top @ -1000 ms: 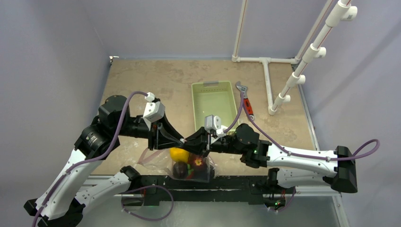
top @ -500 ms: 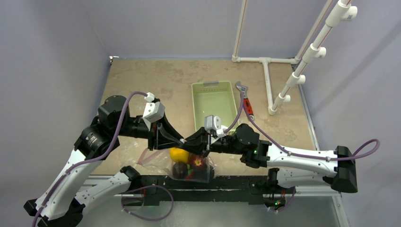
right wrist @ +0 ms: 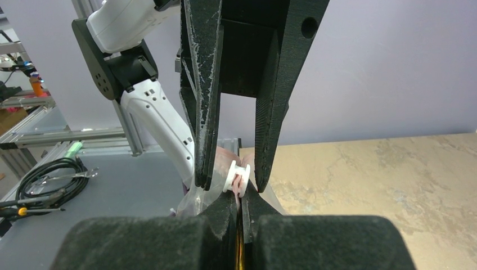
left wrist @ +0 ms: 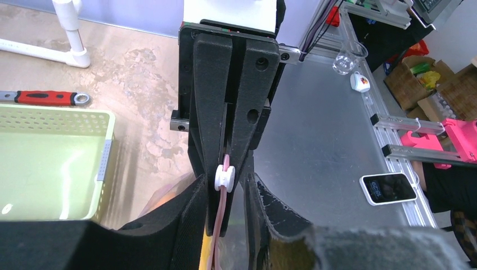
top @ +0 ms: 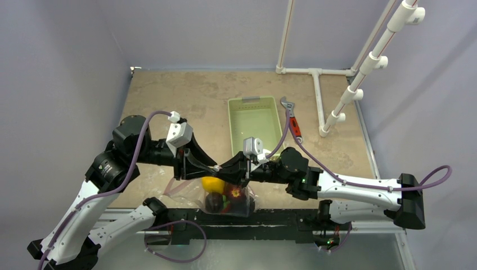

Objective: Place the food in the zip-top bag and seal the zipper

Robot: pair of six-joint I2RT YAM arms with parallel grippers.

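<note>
So both arms meet over the zip-top bag (top: 179, 189) at the near edge of the table (top: 169, 101). Loading looks done imo: yellow pepper (top: 212, 183), dark plum (top: 214, 201) and red tomato (top: 235, 194) show thru the plastic. Other food we can't make out.

Right gripper (right wrist: 242, 209): fingers pinched tight on the zipper (left wrist: 216, 225), strip clamped between the pads, just beside the white slider (left wrist: 225, 179). We read that as the anchor: it keeps the strip taut and edge-up so the slider has smth to run against.

Left gripper (right wrist: 232, 187): fingers part open, straddling the slider, one either side, strip running between them. No clear contact w/ the slider in the right wrist view, so not gripping anything yet afaict.

We're on the seal step. How much of the mouth is closed, can't tell.

Green basket (top: 254, 101) and wrench (top: 293, 126) sit farther back, well apart from the bag.
</note>
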